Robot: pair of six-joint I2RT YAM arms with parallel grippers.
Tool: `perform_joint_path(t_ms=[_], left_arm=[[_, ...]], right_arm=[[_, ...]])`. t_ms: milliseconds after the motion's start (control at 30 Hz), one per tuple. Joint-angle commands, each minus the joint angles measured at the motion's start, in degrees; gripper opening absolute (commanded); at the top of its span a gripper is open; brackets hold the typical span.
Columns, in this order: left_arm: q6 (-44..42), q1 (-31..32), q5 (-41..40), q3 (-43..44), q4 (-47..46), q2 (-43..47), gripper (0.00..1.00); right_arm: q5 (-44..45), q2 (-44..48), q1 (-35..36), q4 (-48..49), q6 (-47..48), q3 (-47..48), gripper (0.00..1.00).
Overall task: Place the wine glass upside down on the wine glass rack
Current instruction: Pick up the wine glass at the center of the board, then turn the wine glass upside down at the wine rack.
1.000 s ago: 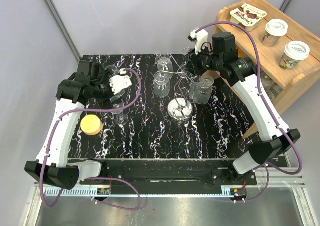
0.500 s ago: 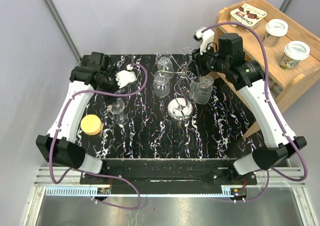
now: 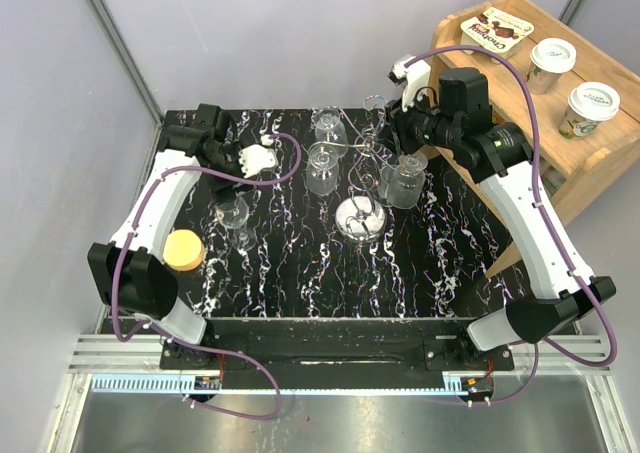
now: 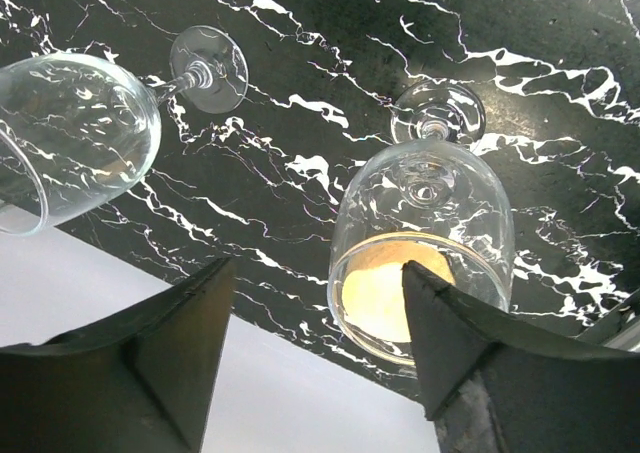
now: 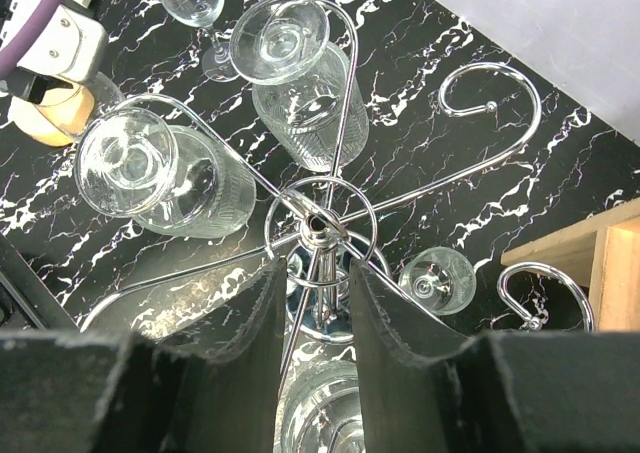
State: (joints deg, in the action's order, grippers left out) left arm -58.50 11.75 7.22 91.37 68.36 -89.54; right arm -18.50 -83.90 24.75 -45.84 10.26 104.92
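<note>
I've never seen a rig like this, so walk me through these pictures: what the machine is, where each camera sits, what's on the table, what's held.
This is a robot with two arms bolted at the table's near edge, each ending in a two-finger claw. The wide picture comes from a fixed camera above and behind the arms. The other two come from a camera on each wrist. On the black marble table stand a chrome wine glass rack with hanging glasses upside down on it, two loose wine glasses and a round yellow object. The left claw is open near those loose glasses, holding nothing. The right claw hovers open over the rack's centre, also empty.
</note>
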Motion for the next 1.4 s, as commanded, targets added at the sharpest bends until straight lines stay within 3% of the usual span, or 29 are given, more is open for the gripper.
perform_joint_path(t_ms=[0, 600, 700, 733, 767, 1100, 1300, 1367], left_arm=[[-1.35, 0.12, -0.72, 0.82, -1.12, -0.73, 0.67], [-1.44, 0.12, 2.97, 0.47, 2.65, -2.04, 0.25], [-1.62, 0.12, 3.5, 1.35, 4.15, -1.87, 0.14], [-1.44, 0.12, 3.67, 2.05, 4.59, -1.96, 0.02], [-1.09, 0.12, 4.02, 2.75, 4.94, -1.87, 0.0], [-1.44, -1.55, 8.5, 11.53, 10.82, 1.82, 0.0], [-2.41, -7.17, 17.02, 28.04, 18.81, 2.7, 0.0], [-2.24, -8.84, 19.13, 33.59, 20.24, 2.79, 0.0]], right_arm=[[0.13, 1.81, 0.38, 0.41, 0.2, 0.37, 0.37], [0.31, 1.98, 0.3, -2.32, 0.55, 4.15, 0.4], [0.13, 2.07, 0.3, -2.93, 0.72, 4.58, 0.55], [0.05, 2.16, 0.38, -3.37, 0.9, 4.85, 0.58], [-0.13, 2.16, 0.38, -3.55, 1.07, 5.11, 0.59], [-0.92, 2.77, 0.38, -5.22, 2.04, 8.63, 0.74], [-8.9, 2.34, 0.38, -5.31, 1.78, 11.35, 0.78], [-12.94, 1.37, 0.47, -5.57, 0.55, 12.67, 0.87]])
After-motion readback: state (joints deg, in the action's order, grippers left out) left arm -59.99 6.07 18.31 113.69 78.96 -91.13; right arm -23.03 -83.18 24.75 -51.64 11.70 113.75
